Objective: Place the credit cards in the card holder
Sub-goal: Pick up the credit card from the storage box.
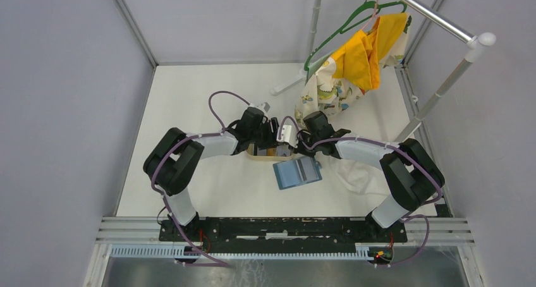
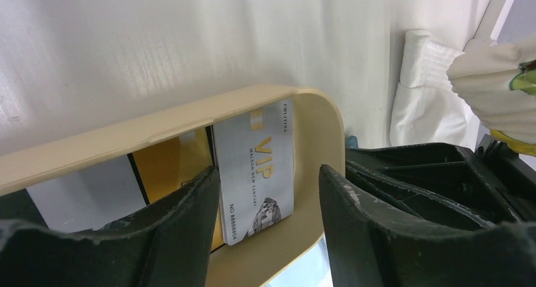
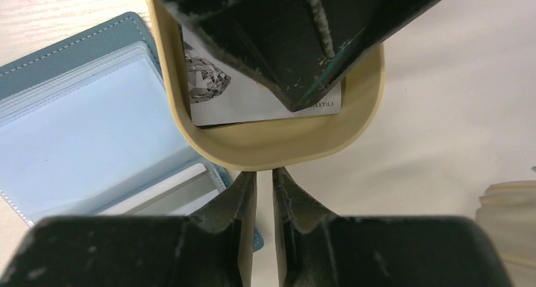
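A tan oval tray holds the credit cards: a silver VIP card, a yellow one and a white one. My left gripper is open and low over the tray, with the silver card showing between its fingers; it also shows in the top view. My right gripper is shut and empty, a thin gap between its tips, which are at the outside of the tray's rim. The blue card holder lies open beside the tray, with a pale striped card on its right half.
A white cloth lies on the table to the right of the card holder. A clothes rack with a green hanger and yellow and patterned garments stands at the back right. Grey walls close in both sides.
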Motion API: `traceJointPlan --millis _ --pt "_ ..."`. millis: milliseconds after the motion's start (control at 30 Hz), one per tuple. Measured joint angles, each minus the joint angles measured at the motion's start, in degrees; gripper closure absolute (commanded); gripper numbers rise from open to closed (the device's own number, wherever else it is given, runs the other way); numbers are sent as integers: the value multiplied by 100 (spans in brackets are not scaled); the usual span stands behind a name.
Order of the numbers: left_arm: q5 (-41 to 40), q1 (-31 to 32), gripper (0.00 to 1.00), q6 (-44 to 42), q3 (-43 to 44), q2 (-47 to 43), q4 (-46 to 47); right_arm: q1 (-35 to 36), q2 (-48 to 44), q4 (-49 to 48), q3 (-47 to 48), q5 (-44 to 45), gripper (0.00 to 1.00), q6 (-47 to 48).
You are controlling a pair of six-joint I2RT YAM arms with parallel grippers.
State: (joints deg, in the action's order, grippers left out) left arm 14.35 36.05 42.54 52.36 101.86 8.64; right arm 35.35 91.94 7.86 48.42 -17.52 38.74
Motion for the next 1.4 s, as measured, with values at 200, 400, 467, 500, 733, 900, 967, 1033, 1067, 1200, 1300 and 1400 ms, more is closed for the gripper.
traceJointPlan --millis 200,400,467,500,733,900,967,1033,1067,1200,1300,1400 --pt "116 -44 43 164 -201 -2 356 7 0 103 0 -90 80 -85" --pt "201 -85 45 422 -514 -96 815 7 0 138 0 -114 80 -144" --pt "234 -96 45 509 -603 -181 927 7 0 164 0 -131 80 -149" --pt "247 -96 45 564 -632 -221 977 7 0 181 0 -129 80 -151" --pt "573 -94 47 850 -704 -317 1539 7 0 258 0 -133 80 -166" --pt "929 11 47 1032 -734 -317 1816 46 0 144 0 -267 80 -168" --pt "979 24 47 1040 -756 -302 1816 55 0 136 0 -291 80 -179" --pt "990 24 47 1040 -758 -269 1827 52 0 127 0 -293 80 -188" --pt "994 24 46 1040 -758 -232 1840 55 0 127 0 -293 80 -188" --pt "997 35 44 1036 -754 -7 1777 55 0 125 0 -299 80 -188" --pt "955 48 44 994 -723 37 1602 59 0 107 0 -308 80 -188" --pt "811 52 44 859 -614 37 1298 66 0 76 0 -326 80 -188"
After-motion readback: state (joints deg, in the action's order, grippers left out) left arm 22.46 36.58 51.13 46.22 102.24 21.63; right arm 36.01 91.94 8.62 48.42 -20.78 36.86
